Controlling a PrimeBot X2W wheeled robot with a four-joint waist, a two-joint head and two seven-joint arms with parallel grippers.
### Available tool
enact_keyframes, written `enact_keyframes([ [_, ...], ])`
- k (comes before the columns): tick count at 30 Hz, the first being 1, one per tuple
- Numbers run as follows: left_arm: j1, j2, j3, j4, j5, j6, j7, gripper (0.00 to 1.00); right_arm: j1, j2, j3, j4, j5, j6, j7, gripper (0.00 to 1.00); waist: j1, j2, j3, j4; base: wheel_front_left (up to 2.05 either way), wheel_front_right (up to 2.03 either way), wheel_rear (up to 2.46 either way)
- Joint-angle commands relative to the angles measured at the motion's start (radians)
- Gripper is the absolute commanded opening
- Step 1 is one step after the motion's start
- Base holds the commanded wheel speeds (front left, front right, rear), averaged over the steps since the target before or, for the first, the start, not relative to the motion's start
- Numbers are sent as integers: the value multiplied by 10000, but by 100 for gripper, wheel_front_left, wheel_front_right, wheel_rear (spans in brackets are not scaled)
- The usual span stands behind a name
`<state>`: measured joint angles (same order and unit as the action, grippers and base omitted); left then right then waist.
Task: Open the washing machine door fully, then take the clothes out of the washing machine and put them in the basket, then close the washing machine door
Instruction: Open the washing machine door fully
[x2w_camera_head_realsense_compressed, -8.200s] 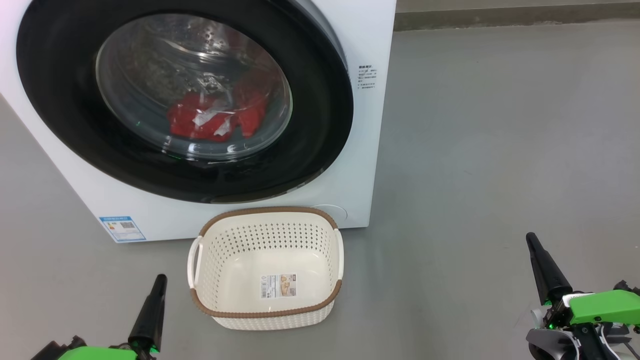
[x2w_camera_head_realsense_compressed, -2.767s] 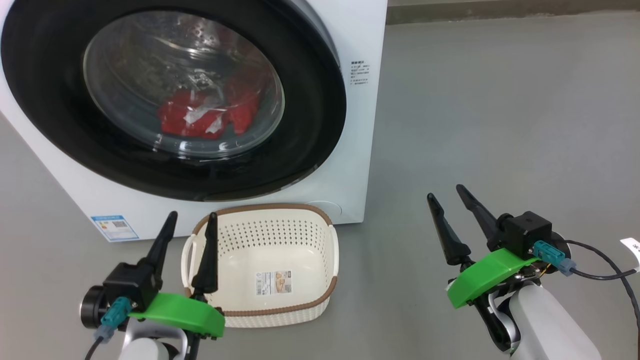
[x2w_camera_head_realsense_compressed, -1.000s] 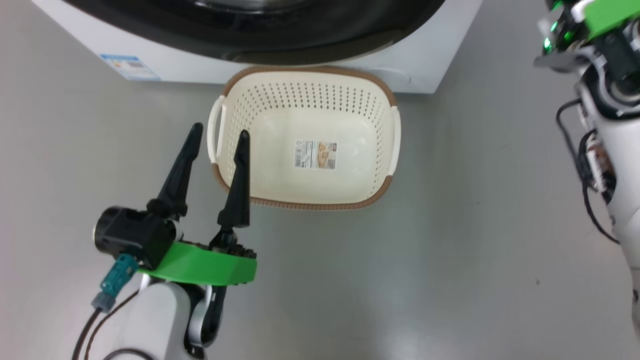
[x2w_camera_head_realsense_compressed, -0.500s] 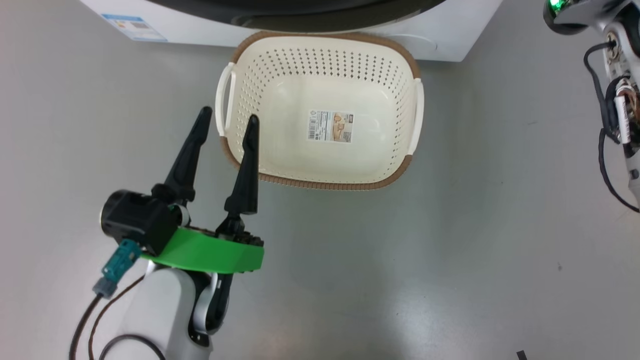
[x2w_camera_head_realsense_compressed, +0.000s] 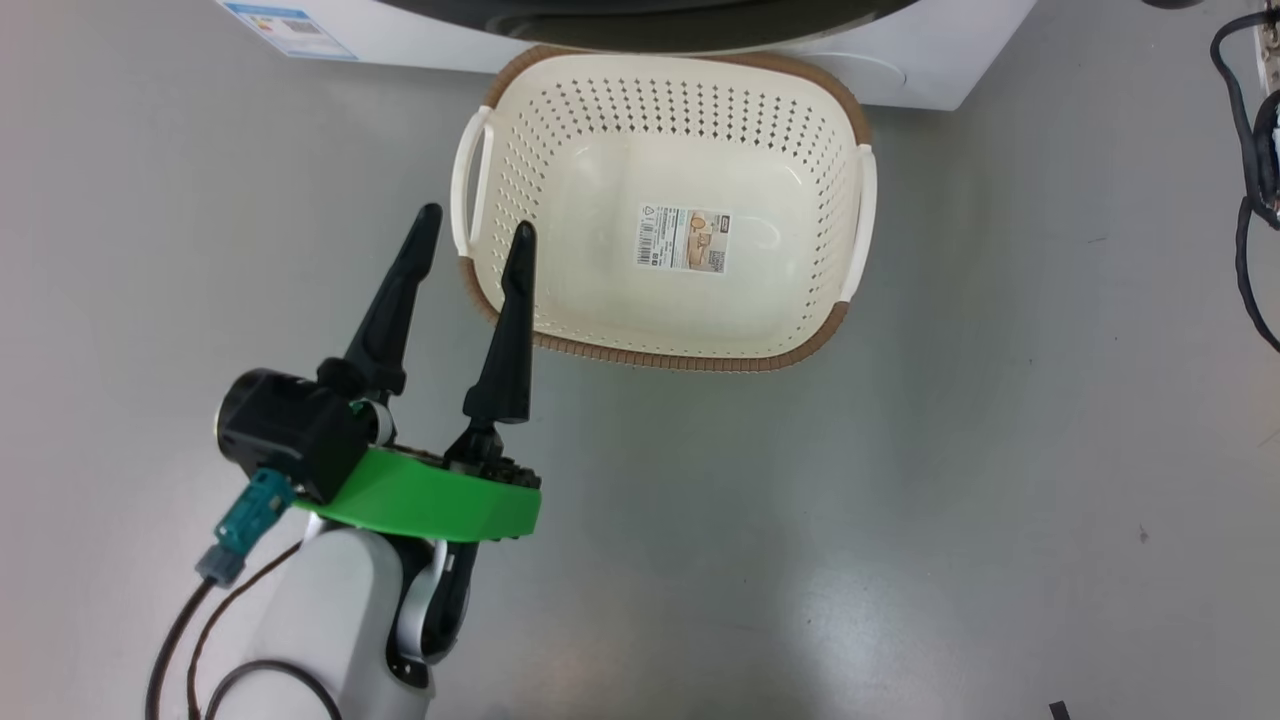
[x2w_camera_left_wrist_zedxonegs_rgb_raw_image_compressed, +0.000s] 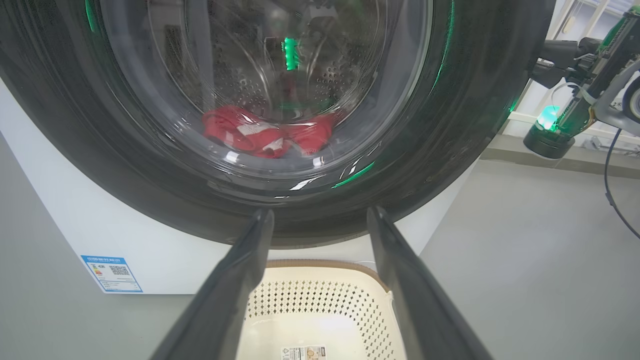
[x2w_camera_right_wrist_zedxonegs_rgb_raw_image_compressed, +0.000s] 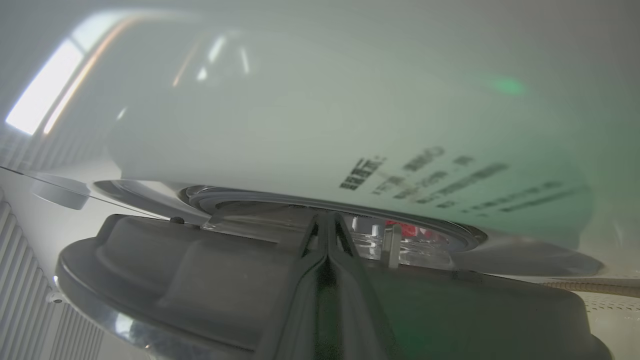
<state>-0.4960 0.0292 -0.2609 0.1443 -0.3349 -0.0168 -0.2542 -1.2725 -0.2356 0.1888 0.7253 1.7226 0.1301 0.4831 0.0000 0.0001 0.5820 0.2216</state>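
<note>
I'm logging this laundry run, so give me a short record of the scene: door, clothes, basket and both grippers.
door: not swung open
clothes: red, inside the washing machine, seen through the door glass
basket: on the floor in front of the machine, empty except for a paper label
left gripper: open, holding nothing, beside the basket's left side
right gripper: shut, holding nothing, tips at the door's edge where it meets the machine front

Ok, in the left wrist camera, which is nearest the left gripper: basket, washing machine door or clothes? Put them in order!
1. The basket, just below the left gripper and its open fingers.
2. The washing machine door, straight ahead, beyond the basket.
3. The clothes, inside, behind the door's glass.
</note>
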Motion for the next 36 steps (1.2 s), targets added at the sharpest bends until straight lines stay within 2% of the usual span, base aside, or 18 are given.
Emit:
enact_keyframes([
  [1,-71,210,251,-194,-41,89,-76,100,-154,333,232,-217,-188,6,262,0,0,-1,10,-6,0,0,0],
  [13,-67,210,409,-33,26,111,-76,100,127,353,617,-459,-461,6,1007,0,0,-1,-226,-92,0,0,0],
  [36,453,210,698,511,154,32,-76,100,1625,612,1009,-557,-489,6,2139,0,0,-1,-1472,-335,0,0,0],
])
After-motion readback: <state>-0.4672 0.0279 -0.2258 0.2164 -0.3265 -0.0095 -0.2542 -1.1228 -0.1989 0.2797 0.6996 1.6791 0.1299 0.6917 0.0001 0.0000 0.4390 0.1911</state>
